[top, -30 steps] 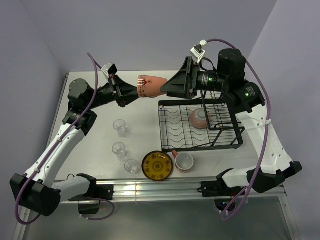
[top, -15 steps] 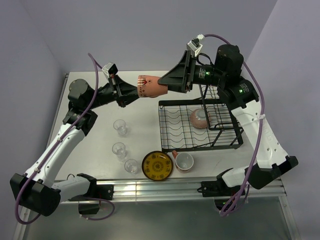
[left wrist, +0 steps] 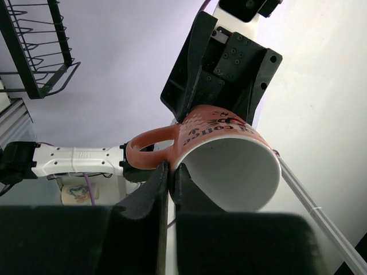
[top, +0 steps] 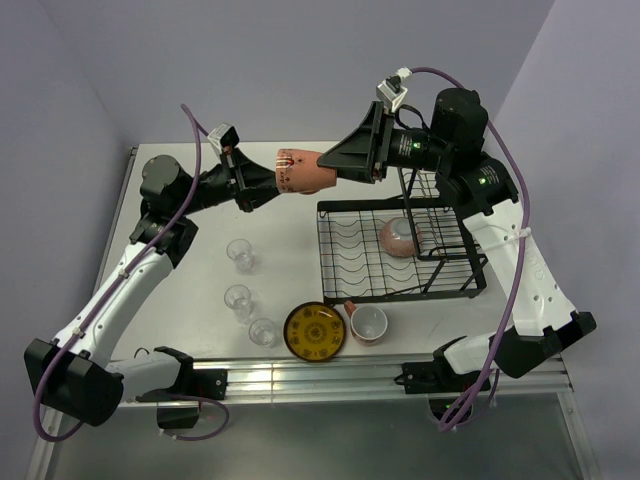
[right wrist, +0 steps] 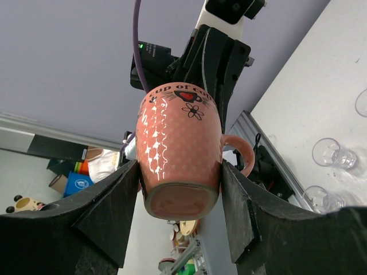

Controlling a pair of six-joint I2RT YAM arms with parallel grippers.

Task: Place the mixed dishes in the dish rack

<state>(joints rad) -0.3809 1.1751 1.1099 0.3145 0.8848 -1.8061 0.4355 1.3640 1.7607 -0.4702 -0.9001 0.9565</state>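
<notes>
Left fingers (left wrist: pixel 153 192): pressed together on the rim wall of the held mug (left wrist: pixel 229 166), 1 finger inside the white interior and 1 outside, beside the handle.
Left gripper (top: pixel 262 180): holds the mug's open end, mouth facing the left wrist.
Right fingers (right wrist: pixel 114 200): set against opposite sides of the mug near its base; both seem to touch the pink wall.
Right gripper (top: pixel 335 165): closes on the base end from the right.
Held mug (top: pixel 300 170): salmon-pink, lying on its side in the air between the 2 grippers, above the far part of the table (top: pixel 290 250), just left of the dish rack (top: pixel 350 250).
Dish rack: black wire, on the table's right half.
Pink bowl (top: pixel 402 237): inside the rack, tilted on the wires.
Second mug (top: pixel 368 323): on the table just in front of the rack, mouth up.
Yellow plate (top: pixel 315 331): flat on the table, just beside the second mug's left side.
Glasses: 3, standing left of the plate, at (top: pixel 241 254), (top: pixel 238 299) and (top: pixel 263 332).
</notes>
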